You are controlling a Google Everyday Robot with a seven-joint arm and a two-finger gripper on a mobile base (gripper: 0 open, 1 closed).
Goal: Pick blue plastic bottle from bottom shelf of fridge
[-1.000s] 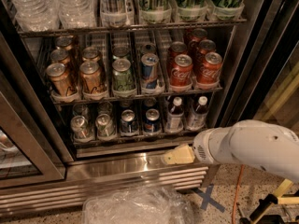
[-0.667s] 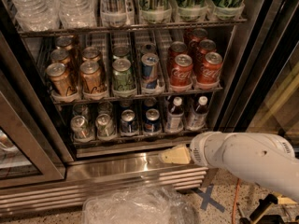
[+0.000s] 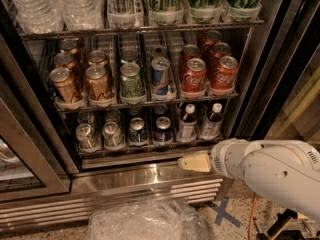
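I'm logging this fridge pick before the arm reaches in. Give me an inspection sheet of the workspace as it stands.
Surface: bottom shelf of the fridge, a dark wire rack with narrow lanes.
Job's things: left bottle and right bottle, both white-capped, upright, side by side at the shelf's right end, untouched.
Clutter: silver cans and blue cans to the left of the bottles; red cans on the shelf above.
Grippers: gripper outside the fridge, below the bottles, in front of the steel sill, pointing left.
Cables: orange cable on the floor.
Surroundings: clear plastic sheet and blue tape cross on the floor.
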